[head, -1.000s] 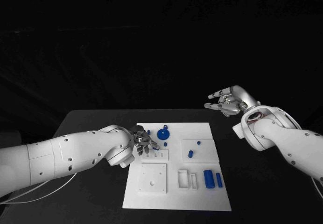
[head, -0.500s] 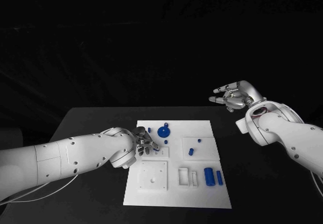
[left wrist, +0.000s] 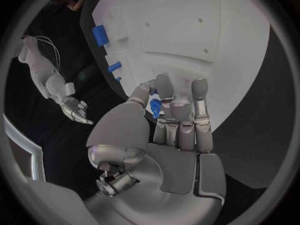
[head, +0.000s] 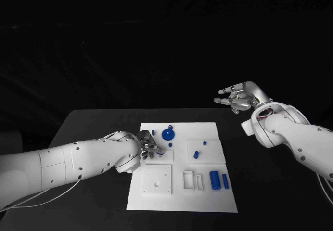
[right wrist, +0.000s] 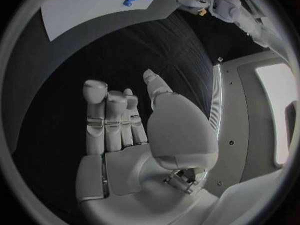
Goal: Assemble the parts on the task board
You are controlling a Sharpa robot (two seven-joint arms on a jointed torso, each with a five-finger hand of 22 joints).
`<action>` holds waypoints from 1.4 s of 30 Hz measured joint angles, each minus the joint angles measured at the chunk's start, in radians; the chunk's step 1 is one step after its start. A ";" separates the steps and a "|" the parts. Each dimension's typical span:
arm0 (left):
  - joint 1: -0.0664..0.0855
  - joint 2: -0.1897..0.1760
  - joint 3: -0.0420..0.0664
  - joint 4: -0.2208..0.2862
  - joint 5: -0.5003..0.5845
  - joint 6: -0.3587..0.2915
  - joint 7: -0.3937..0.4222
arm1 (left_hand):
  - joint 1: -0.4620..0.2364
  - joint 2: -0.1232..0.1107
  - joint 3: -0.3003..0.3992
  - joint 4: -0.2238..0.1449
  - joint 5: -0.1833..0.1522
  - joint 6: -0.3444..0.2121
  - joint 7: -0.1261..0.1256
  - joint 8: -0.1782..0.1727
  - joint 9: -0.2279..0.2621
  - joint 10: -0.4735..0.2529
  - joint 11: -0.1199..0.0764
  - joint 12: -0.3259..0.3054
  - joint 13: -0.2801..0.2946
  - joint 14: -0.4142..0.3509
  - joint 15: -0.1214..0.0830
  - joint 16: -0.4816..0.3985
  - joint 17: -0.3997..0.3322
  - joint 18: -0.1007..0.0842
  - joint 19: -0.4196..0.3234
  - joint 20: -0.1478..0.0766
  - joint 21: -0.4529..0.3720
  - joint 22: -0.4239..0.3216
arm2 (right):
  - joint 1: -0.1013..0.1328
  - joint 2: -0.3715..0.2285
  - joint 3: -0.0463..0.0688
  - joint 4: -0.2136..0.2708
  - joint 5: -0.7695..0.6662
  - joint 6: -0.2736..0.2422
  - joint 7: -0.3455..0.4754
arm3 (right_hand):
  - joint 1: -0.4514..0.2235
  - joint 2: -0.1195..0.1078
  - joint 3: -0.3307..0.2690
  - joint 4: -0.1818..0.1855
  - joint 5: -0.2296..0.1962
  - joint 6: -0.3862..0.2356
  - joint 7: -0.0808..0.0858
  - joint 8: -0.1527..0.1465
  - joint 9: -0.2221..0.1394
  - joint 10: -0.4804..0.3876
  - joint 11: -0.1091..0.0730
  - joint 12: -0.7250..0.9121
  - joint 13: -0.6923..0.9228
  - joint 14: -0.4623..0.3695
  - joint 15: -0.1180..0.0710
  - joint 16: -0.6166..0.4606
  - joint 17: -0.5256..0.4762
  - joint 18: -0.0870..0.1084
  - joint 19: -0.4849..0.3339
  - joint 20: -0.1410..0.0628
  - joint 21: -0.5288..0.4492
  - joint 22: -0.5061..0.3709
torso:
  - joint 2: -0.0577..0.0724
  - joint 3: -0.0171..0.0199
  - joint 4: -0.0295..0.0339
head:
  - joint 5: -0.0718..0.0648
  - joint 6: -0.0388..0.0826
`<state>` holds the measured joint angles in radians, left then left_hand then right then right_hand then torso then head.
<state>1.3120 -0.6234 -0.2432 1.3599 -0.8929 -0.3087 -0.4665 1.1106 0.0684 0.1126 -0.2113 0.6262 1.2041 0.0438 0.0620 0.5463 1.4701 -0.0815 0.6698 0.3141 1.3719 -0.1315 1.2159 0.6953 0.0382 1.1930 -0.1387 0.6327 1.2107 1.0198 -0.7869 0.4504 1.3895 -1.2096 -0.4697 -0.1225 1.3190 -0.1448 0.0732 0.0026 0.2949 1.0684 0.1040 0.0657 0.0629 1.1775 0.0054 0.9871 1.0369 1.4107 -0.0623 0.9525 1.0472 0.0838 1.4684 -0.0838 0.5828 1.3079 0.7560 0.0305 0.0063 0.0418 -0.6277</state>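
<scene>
The table (head: 90, 125) is lying black under everything, and the board (head: 208, 199) is sitting white at its middle. The left hand (head: 147, 147) is working low over the board's far-left part, fingers curled in, and the wrist view shows it pinching a small blue part (left wrist: 155, 107) between thumb and fingers (left wrist: 164, 85). Whether that part is already touching the board is hard to tell, since the fingers are covering its lower end.

The right hand (head: 236, 99) is hovering well away beyond the board's far right corner, fingers spread and holding nothing.

Just beyond the left hand a round blue disc (head: 168, 135) is sitting on the board. Farther off toward the right hand a short blue peg (head: 196, 155) is lying, and nearer the robot two blue cylinders (head: 218, 181) are resting side by side.

The risk, as I judge it, is in the pinch: the part is small and mostly hidden by the fingers, so it could tilt as it goes down and jam at its socket. A loosened grip could drop it, and curled fingers could nudge the disc close by.
</scene>
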 measured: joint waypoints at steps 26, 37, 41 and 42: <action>0.001 -0.006 0.004 0.001 -0.011 0.058 -0.006 | -0.005 0.005 0.001 -0.002 0.008 0.000 0.000 0.003 0.003 -0.002 0.002 0.008 0.007 0.008 0.000 0.008 0.007 0.000 0.031 -0.003 -0.079 0.088 | 0.000 0.009 0.000 -0.009 0.002 0.004 -0.002 | 0.000 0.000 -0.003 0.003 0.000 0.001 -0.001 0.000 0.000 0.000 0.000 0.000 0.000 0.000 0.000 0.000 -0.001 0.000 0.000 0.000 0.000 0.000 | -0.001 -0.0001 0.0012 | 0.000 -0.002; 0.002 -0.004 0.005 -0.001 -0.021 0.071 -0.010 | -0.016 0.016 0.003 -0.001 -0.010 0.000 0.000 0.003 0.018 -0.001 0.002 0.008 0.007 0.008 0.000 0.008 -0.001 0.000 0.038 -0.003 -0.089 0.097 | 0.000 0.013 0.000 -0.014 0.002 0.006 -0.002 | 0.000 0.000 -0.003 0.003 0.000 0.001 -0.001 0.000 0.000 0.000 0.000 0.000 0.000 0.000 0.000 0.000 -0.001 0.000 0.000 0.000 0.000 0.000 | 0.000 0.0007 0.0007 | 0.002 -0.003; 0.003 -0.003 0.006 -0.003 -0.025 0.081 -0.012 | -0.016 0.016 0.005 0.001 -0.019 0.000 0.000 0.005 0.018 -0.001 0.002 0.009 0.008 0.009 0.001 0.008 -0.002 0.000 0.038 -0.003 -0.095 0.097 | 0.000 0.014 0.000 -0.015 0.002 0.007 -0.002 | 0.000 0.000 -0.003 0.003 0.000 0.001 -0.001 0.000 0.000 0.000 0.000 0.000 0.000 0.000 0.000 0.000 -0.001 0.000 0.000 0.000 0.000 0.000 | -0.001 0.0007 0.0008 | 0.003 -0.004; 0.003 -0.003 0.007 -0.004 -0.026 0.084 -0.013 | -0.018 0.018 0.006 0.001 -0.023 0.000 0.000 0.005 0.019 -0.001 0.002 0.013 0.009 0.009 0.001 0.008 -0.001 0.000 0.038 -0.003 -0.098 0.097 | 0.000 0.014 0.000 -0.015 0.002 0.007 -0.002 | 0.000 0.000 -0.003 0.003 0.000 0.001 -0.001 0.000 0.000 0.000 0.000 0.000 0.000 0.000 0.000 0.000 -0.001 0.000 0.000 0.000 0.000 0.000 | -0.001 0.0007 0.0008 | 0.004 -0.004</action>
<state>1.3153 -0.6265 -0.2366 1.3559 -0.9190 -0.2250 -0.4793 1.0930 0.0861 0.1186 -0.2099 0.6029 1.2042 0.0439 0.0669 0.5648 1.4688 -0.0795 0.6831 0.3233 1.3810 -0.1301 1.2238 0.6946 0.0382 1.2313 -0.1412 0.5347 1.3080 1.0195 -0.7726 0.4505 1.3742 -1.2077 -0.4628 -0.1246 1.3190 -0.1448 0.0705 0.0055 0.2944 1.0693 0.1032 0.0658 0.0631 1.1776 0.0054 0.9871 1.0371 1.4109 -0.0623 0.9526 1.0465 0.0839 1.4684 -0.0838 0.5828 1.3076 0.7554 0.0312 0.0071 0.0453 -0.6320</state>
